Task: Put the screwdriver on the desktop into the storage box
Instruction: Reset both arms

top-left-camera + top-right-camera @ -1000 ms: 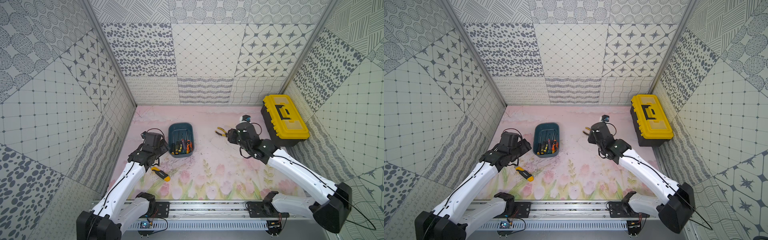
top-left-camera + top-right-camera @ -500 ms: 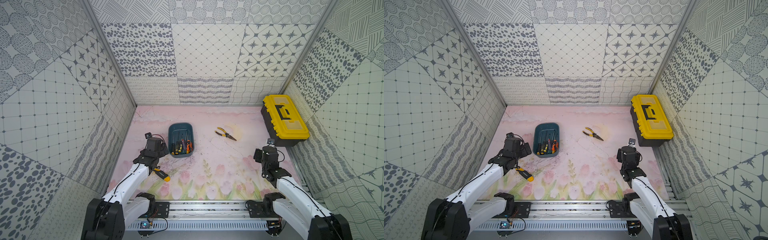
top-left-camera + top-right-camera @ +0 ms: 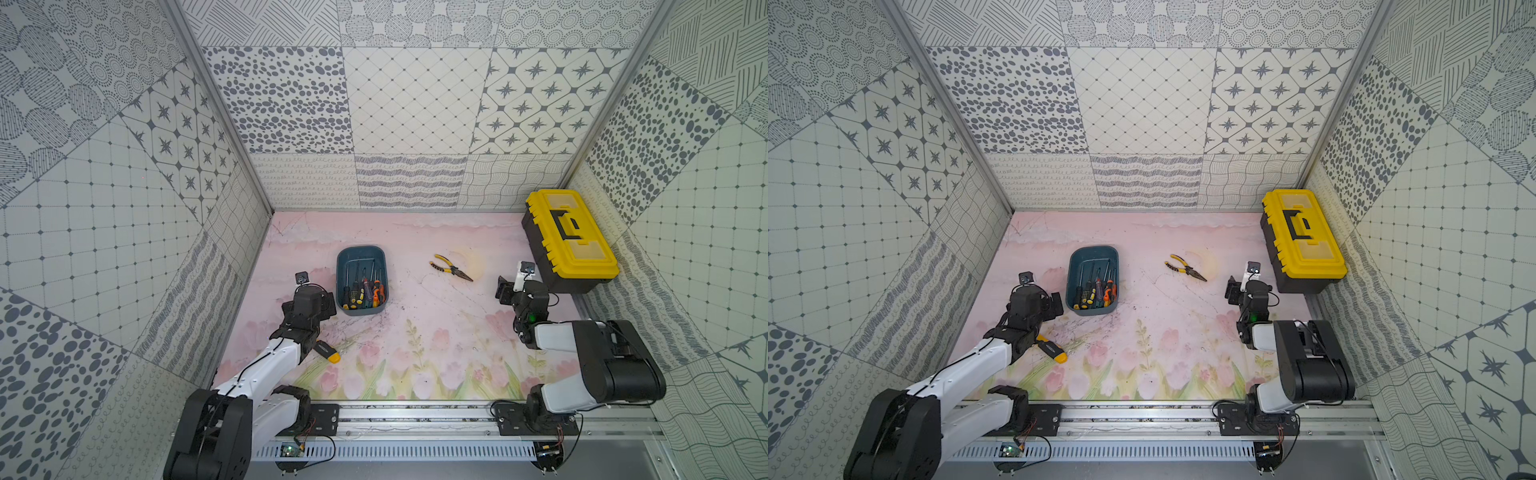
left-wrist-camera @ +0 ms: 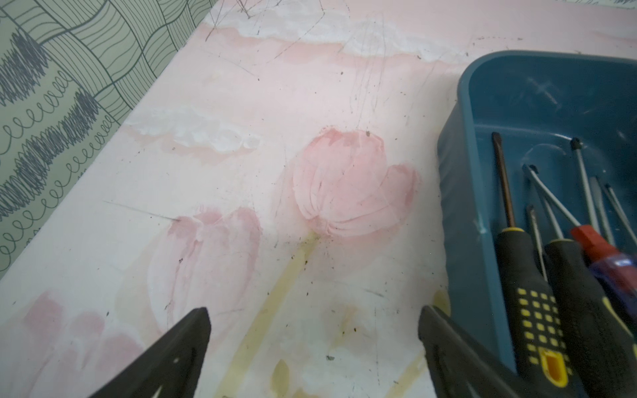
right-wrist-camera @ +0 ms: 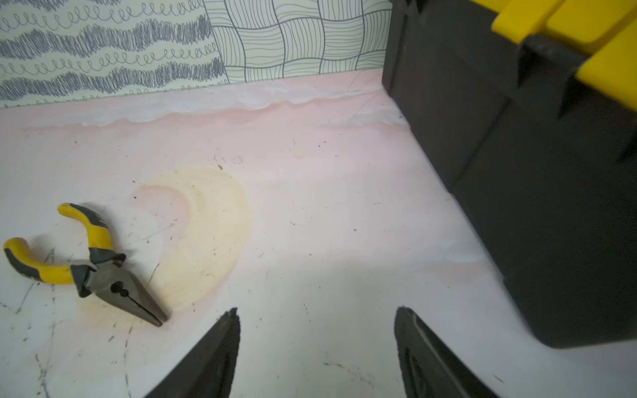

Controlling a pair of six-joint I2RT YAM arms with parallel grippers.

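On the pink tulip-printed desktop (image 3: 436, 332), a teal storage box (image 3: 361, 311) holds several screwdrivers (image 3: 363, 291), the left gripper (image 4: 313, 317) beside it and the right gripper (image 5: 315, 313) both show fingers spread wide, gripping nothing, and one black-and-yellow screwdriver (image 3: 327, 351) lies outside the box, partly under the left arm (image 3: 270, 365).

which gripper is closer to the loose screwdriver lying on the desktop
Left. The left gripper hangs open just beyond the screwdriver, which lies beside that arm's wrist. The right gripper, also open, is far across the desktop, near the yellow toolbox.
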